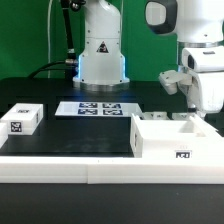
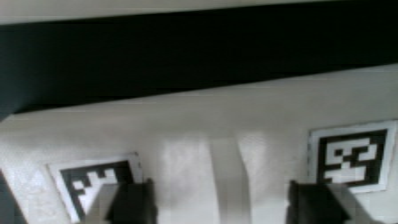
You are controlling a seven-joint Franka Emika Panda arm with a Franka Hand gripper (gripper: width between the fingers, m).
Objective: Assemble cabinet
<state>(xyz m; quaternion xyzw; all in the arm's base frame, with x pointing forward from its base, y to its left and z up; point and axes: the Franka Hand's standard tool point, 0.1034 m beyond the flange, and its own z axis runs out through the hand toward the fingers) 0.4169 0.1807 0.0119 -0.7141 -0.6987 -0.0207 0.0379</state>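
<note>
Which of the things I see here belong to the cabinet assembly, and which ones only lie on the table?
For the job:
- the cabinet
- the gripper, half open and closing

Just lying there:
- the marker board, fixed to the table
- the small white block with three tags, untouched; whether it is a part cannot be told
</note>
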